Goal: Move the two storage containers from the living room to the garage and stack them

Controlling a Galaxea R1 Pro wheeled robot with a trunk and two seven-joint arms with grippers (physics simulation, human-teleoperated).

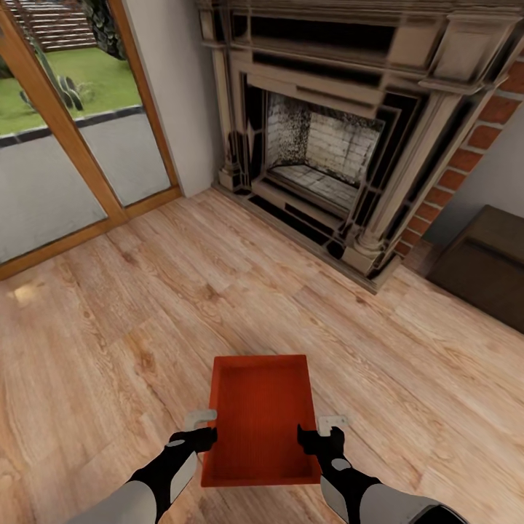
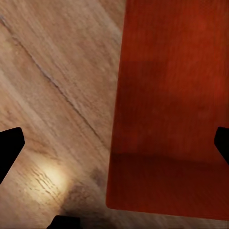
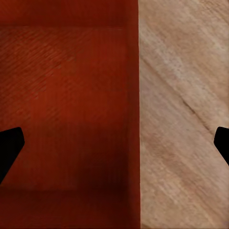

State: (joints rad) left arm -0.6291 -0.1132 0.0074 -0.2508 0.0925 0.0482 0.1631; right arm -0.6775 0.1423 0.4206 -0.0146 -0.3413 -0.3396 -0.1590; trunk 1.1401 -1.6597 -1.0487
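One red-orange storage container [image 1: 260,418] lies open-top on the light wood-plank floor of the living room, close in front of me. My left gripper [image 1: 202,431] is at its left long wall near the near corner. In the left wrist view that gripper [image 2: 114,148] is open, its dark fingertips [image 2: 10,148] wide apart astride the container [image 2: 171,105] wall. My right gripper [image 1: 321,431] is at the opposite long wall. In the right wrist view it [image 3: 114,148] is open too, spread across the container [image 3: 67,105] edge and the planks.
An ornate beige fireplace [image 1: 320,145] with a red-brick chimney [image 1: 473,145] stands ahead. Wood-framed glass doors [image 1: 65,138] run along the left. A dark brown low bench [image 1: 487,262] sits at the right. Bare plank floor [image 1: 145,306] lies between them and me.
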